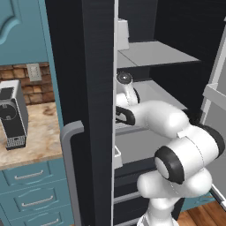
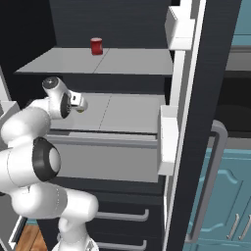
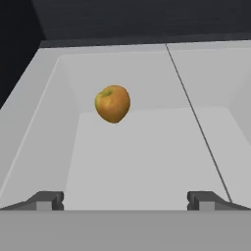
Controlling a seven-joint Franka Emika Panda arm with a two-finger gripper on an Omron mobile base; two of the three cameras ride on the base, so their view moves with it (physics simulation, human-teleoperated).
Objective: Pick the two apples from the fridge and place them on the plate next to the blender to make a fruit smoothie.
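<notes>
Grey fridge (image 2: 122, 115) shelves hold a red can (image 2: 96, 46) at 12 o'clock; wide-open empty gripper (image 3: 125, 200) faces a yellow-orange apple (image 3: 112, 103).

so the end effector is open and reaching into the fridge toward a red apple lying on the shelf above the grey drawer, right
Not quite: the apple is yellow-orange, not red, as the hand view shows. The rest holds: the end effector is open, its fingertips wide apart, reaching into the fridge toward the apple lying on the shelf above the grey drawer.
</notes>
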